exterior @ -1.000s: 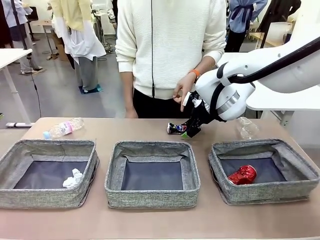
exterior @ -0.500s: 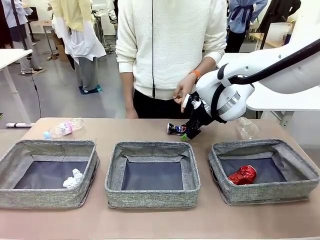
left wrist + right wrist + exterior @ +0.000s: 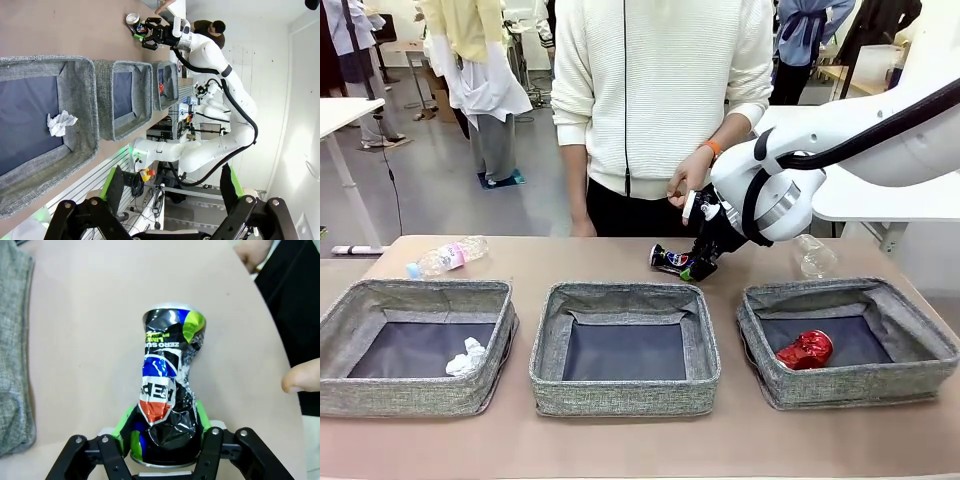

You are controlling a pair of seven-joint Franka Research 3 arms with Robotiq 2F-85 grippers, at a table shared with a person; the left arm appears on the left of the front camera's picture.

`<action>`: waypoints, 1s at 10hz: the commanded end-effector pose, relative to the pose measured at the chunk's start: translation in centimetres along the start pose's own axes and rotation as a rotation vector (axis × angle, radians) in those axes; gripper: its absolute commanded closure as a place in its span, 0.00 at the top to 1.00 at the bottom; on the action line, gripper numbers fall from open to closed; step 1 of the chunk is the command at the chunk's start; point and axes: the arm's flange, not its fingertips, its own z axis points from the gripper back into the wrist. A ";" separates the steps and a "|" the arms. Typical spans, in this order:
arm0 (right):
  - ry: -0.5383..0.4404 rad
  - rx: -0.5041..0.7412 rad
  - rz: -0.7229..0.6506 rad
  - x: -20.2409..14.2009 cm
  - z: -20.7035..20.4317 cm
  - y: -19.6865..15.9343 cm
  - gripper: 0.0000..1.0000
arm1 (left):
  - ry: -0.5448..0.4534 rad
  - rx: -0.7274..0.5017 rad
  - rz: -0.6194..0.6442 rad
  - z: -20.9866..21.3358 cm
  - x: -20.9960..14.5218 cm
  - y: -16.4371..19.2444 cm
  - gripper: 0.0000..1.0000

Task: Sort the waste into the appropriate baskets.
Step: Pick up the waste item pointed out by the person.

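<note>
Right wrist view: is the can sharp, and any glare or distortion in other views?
Right wrist view: can sharp, print readable, glints on its creases. Left wrist view: rolled sideways, baskets bowed by the wide lens. Front view: even light, sharp.

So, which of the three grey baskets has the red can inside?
The right basket: the dented red can lies on its dark lining. The left basket holds a white paper ball instead, and the middle one holds neither.

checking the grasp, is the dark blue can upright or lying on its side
Lying on its side: the dark blue can stretches along the table, rim pointing away, with the right gripper shut on its base end.
</note>
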 end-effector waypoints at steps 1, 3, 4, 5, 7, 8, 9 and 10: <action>0.001 0.006 -0.003 -0.2 0.2 -0.1 0.00 | -0.011 -0.013 0.002 0.1 0.1 -0.3 1.00; 0.000 0.005 -0.011 -0.4 0.3 0.0 0.00 | -0.011 -0.013 0.002 0.1 0.1 -0.3 1.00; -0.001 0.002 -0.013 -0.5 0.4 0.1 0.00 | -0.011 -0.013 0.002 0.1 0.1 -0.3 1.00; 0.001 0.022 -0.005 -0.3 1.8 0.5 0.00 | -0.011 -0.013 0.002 0.1 0.1 -0.3 1.00; 0.200 0.088 -0.011 0.6 9.7 2.9 0.00 | -0.011 -0.013 0.002 0.1 0.1 -0.3 1.00; 0.331 0.028 -0.105 0.5 16.4 5.2 0.00 | -0.011 -0.013 0.002 0.1 0.1 -0.3 1.00; 0.390 0.018 -0.228 0.2 21.6 7.7 0.00 | -0.011 -0.013 0.002 0.1 0.1 -0.3 1.00; 0.452 0.038 -0.342 0.2 25.5 10.8 0.00 | -0.011 -0.013 0.002 0.1 0.1 -0.3 1.00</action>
